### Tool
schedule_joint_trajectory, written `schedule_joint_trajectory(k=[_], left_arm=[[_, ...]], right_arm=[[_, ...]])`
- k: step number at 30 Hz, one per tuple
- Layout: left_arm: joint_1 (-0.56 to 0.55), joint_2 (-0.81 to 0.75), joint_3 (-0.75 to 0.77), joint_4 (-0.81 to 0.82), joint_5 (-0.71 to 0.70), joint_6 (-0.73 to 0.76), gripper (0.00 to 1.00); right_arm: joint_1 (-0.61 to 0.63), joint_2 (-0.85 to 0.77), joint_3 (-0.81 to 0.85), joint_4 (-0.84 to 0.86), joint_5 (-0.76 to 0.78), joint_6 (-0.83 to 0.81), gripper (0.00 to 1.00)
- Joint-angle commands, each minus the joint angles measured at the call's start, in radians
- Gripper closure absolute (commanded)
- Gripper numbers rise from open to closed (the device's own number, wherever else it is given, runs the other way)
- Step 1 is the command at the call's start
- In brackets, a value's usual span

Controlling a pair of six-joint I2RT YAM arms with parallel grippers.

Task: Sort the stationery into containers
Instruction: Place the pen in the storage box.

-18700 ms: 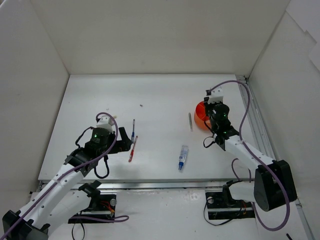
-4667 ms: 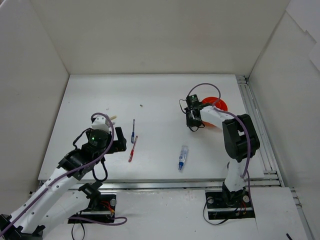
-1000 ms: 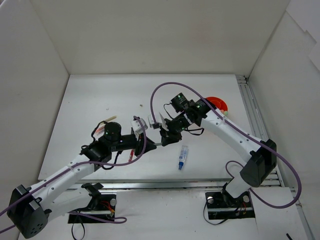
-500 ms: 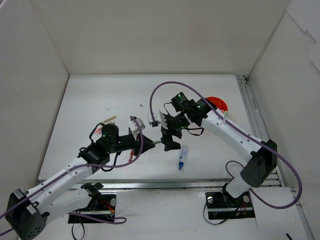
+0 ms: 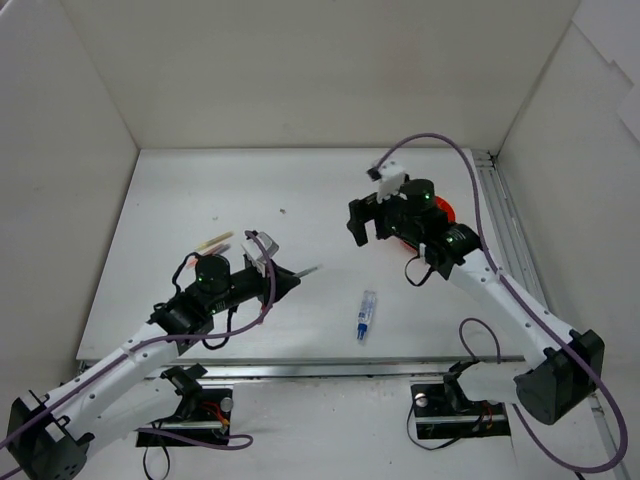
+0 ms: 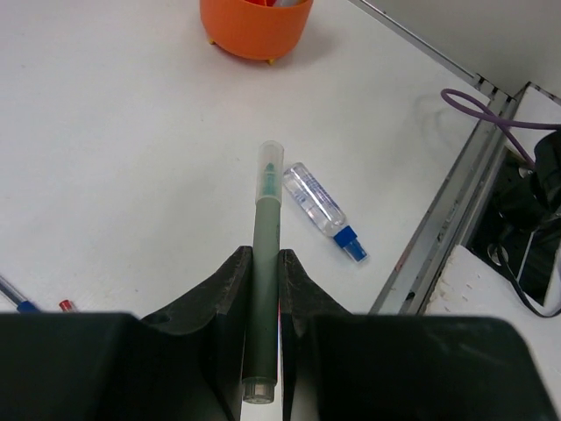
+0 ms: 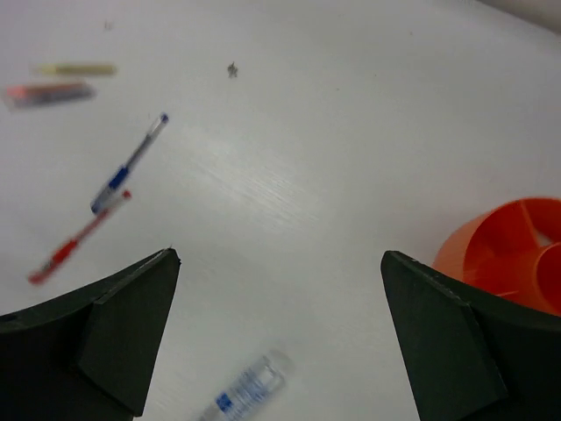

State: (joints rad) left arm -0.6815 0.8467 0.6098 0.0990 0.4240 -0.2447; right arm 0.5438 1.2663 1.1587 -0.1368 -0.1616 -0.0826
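Left jaws, lower left in top view, pinch grey marker (image 6: 265,254); right jaws spread wide, empty, upper right near orange cup (image 7: 491,250), over tabletop (image 5: 300,190).

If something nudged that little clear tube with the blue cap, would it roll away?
Probably yes: the clear tube looks round and lies flat on the smooth white table, so a sideways nudge could roll it. It looks small and rigid, likely light.
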Motion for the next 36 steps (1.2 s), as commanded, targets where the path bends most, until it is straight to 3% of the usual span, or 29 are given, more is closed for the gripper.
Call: schedule_joint_trajectory(k=[1,4,7,11,16,30,36], left_arm=[[-0.006,-0.005,0.028,0.103,-0.06,-0.015,1.0],[-0.006,0.017,0.051,0.105,-0.083,-0.011,1.0],[-0.006,0.044,0.061,0.14,-0.079,0.002,1.0],[-0.006,0.09,0.068,0.186,-0.102,0.027,1.0],[-0.006,0.138,0.08,0.222,-0.143,0.042,1.0],[-0.006,0.155,0.088,0.251,-0.18,0.088,1.0],[-0.006,0.21,0.107,0.264,-0.188,0.099,1.0]], right_arm=[[-0.061,-0.062,-0.164,0.425,0.003,0.531,0.02],[-0.064,-0.053,-0.246,0.558,-0.145,0.647,0.02],[-0.056,-0.003,-0.3,0.731,-0.248,0.901,0.02],[0.027,0.021,-0.353,0.854,-0.155,1.059,0.02],[0.094,0.059,-0.384,0.868,-0.055,1.214,0.02],[0.12,0.148,-0.37,0.839,-0.05,1.291,0.05],[0.159,0.186,-0.344,0.884,-0.064,1.337,0.29]])
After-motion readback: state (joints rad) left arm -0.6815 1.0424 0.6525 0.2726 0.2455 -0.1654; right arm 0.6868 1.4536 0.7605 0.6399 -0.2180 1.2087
